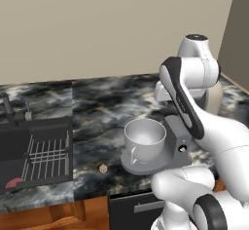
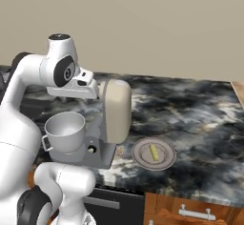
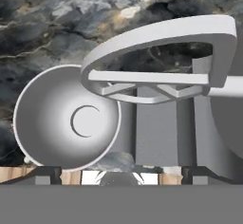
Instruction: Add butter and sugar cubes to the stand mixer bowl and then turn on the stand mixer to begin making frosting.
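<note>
Our pincer [image 3: 121, 171] hangs released, dark tips spread at the hand view's lower edge, above the light grey metal stand mixer bowl [image 3: 66, 118]. The beige-headed stand mixer [image 2: 116, 110] holds it centre-left. The pale-yellow butter stick [image 2: 154, 152] lies on a round grey plate [image 2: 141, 158], lower centre. The tan sugar cube [image 1: 102, 167] sits lower centre on black marbled counter [image 1: 102, 107].

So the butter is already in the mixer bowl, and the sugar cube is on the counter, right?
Not quite. The butter lies on the round grey plate right of the stand mixer, as the right base view shows. The mixer bowl is empty in the hand view. The sugar cube is on the counter.
</note>
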Controlling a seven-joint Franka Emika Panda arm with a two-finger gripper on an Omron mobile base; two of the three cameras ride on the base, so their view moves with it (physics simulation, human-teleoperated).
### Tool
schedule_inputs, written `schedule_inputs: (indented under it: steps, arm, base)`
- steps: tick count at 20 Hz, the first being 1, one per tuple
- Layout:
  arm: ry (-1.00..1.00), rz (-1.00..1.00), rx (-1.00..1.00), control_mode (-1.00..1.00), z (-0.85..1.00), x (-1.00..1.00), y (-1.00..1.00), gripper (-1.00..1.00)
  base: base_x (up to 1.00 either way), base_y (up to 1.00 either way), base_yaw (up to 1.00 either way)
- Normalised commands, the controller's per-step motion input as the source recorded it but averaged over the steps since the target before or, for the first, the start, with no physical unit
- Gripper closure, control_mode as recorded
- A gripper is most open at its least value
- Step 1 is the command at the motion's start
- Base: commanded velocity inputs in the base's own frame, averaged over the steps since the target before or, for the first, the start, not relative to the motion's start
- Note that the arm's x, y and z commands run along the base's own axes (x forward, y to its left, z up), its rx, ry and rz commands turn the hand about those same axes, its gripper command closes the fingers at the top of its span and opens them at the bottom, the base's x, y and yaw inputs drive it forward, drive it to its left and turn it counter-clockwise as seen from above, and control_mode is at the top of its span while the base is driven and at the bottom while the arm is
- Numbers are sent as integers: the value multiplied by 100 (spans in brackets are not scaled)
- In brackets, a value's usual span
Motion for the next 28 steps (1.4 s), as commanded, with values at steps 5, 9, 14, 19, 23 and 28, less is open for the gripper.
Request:
schedule_inputs:
  steps: [5, 9, 14, 19, 23, 28]
  arm:
    - [0, 0, 0, 100, 0, 0, 0, -100]
    - [0, 0, 0, 100, 0, 0, 0, -100]
    - [0, 1, 0, -100, -1, -5, 4, -100]
    - [0, 6, -13, -100, -24, -19, 87, -100]
    - [4, 6, -19, -100, -31, -3, 100, -100]
    - [15, 11, -19, -100, -41, -8, 100, -100]
  base:
    - [49, 0, -8]
    - [25, 0, -10]
    - [0, 0, 0]
    - [0, 0, 0]
    - [0, 0, 0]
    - [0, 0, 0]
